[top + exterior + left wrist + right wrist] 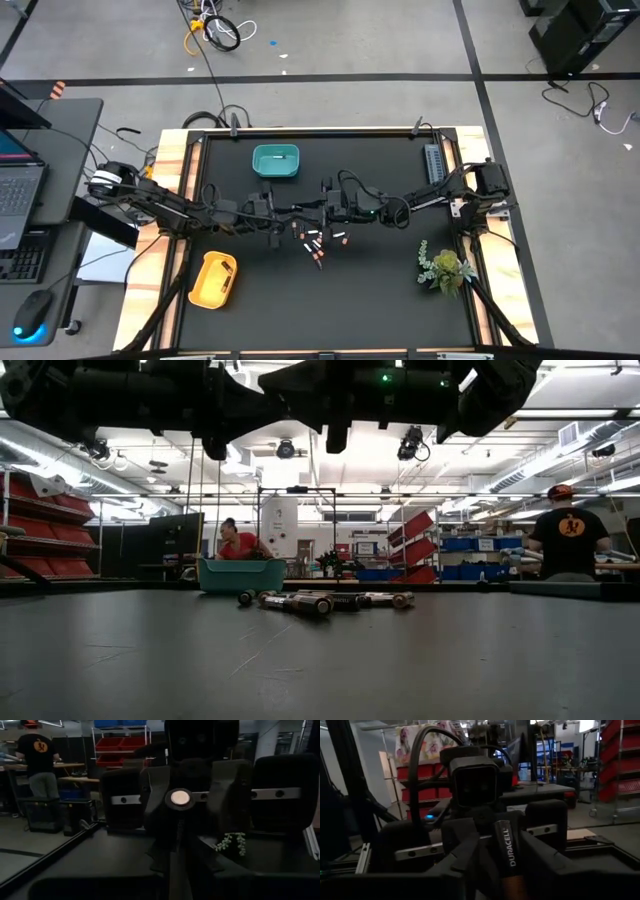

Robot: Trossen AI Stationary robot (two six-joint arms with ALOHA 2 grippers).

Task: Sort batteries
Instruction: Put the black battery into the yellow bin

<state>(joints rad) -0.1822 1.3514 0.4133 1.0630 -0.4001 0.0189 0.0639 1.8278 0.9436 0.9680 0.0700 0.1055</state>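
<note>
Handover above desk centre. Left pincer [487, 852] clenched on Duracell battery [507, 851], held end-on; right pincer [181, 827] released around it. Advice: confirm left grip firm, withdraw right straight back. Remaining batteries [318, 243] lie mid-desk, right of teal bin [275, 161] and yellow bin [213, 279].

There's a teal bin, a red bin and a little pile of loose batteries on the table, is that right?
Not quite: the second bin is yellow, not red, as the high view shows. The teal bin and loose batteries are there.
</note>
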